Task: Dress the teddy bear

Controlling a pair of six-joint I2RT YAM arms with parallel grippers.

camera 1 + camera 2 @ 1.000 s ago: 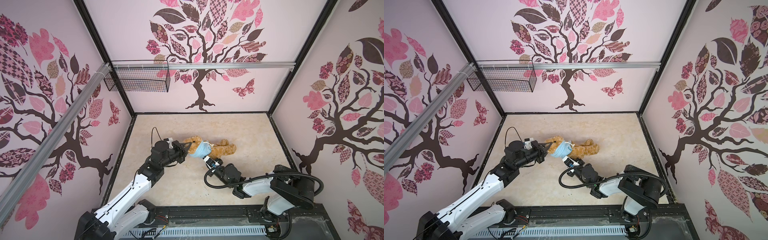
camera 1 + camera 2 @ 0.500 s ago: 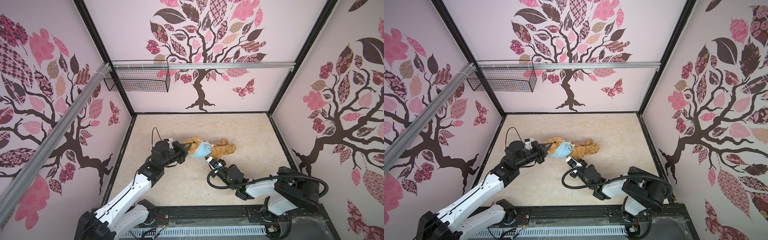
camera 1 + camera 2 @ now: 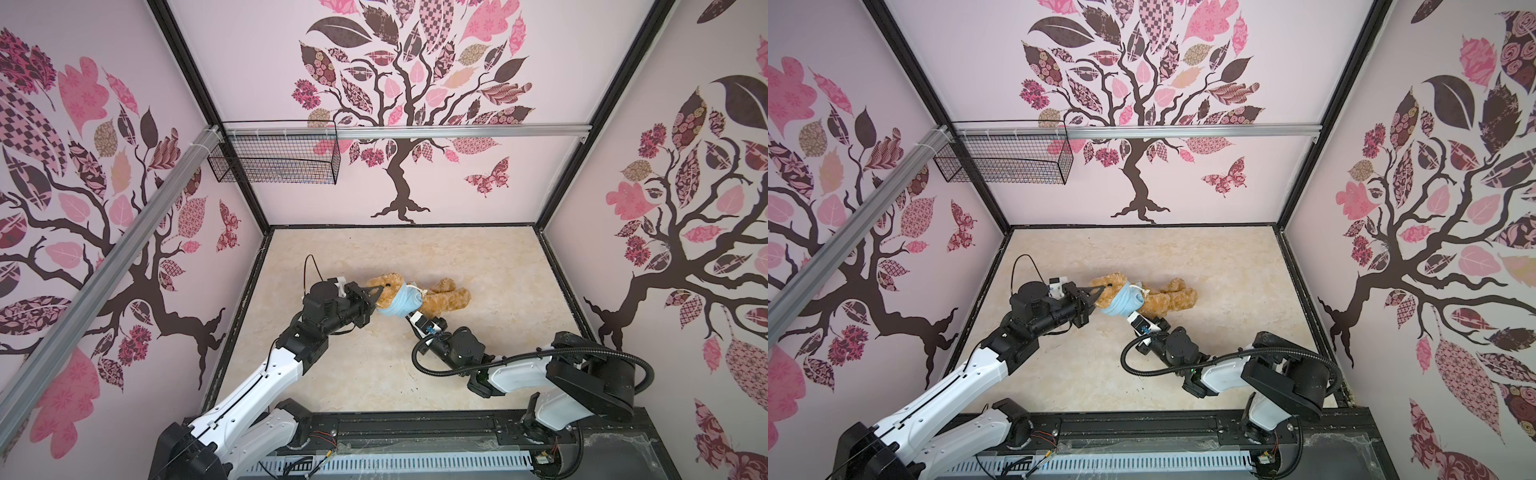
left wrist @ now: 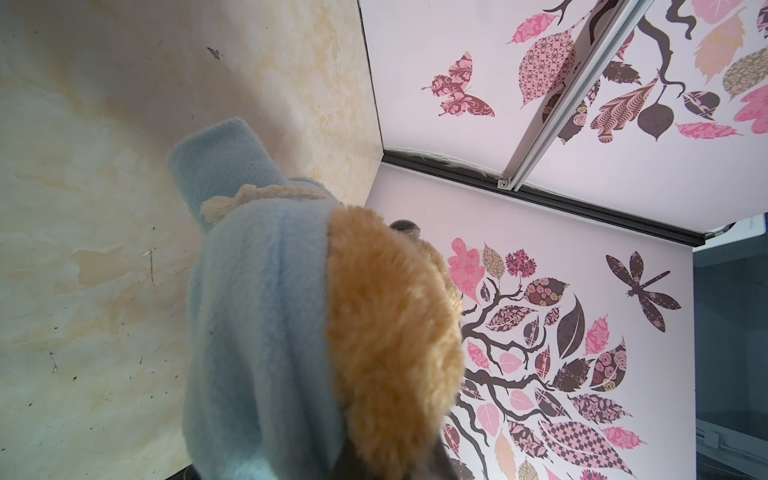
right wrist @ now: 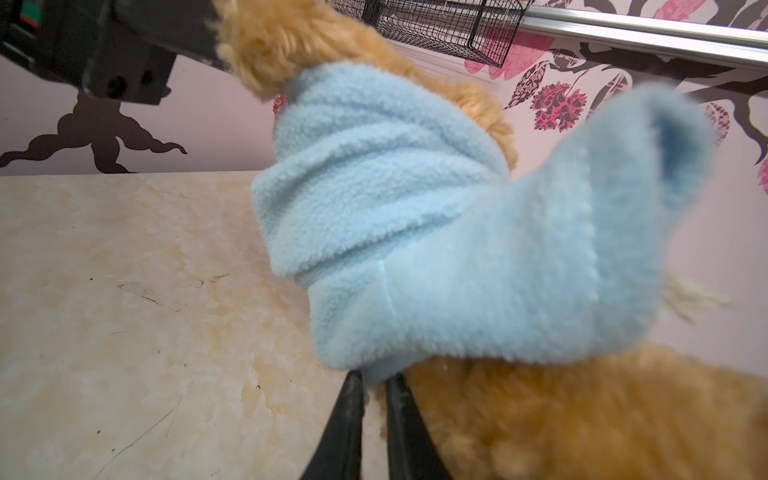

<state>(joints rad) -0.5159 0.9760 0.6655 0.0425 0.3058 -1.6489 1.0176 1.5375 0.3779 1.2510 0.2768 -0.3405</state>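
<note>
Golden-brown teddy bear (image 3: 442,298), light blue fleece shirt (image 3: 398,304), cream marbled floor (image 3: 498,270), pink leaf-patterned walls (image 3: 478,174)

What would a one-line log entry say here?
left gripper: shut on teddy bear head | right gripper: part open at shirt hem | shirt bunched at neck

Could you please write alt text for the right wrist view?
A light blue fleece shirt is bunched around the neck of a golden-brown teddy bear, with one empty sleeve sticking out. The right pincer has two slightly parted black fingers at the shirt's hem above a beige marbled table.
</note>
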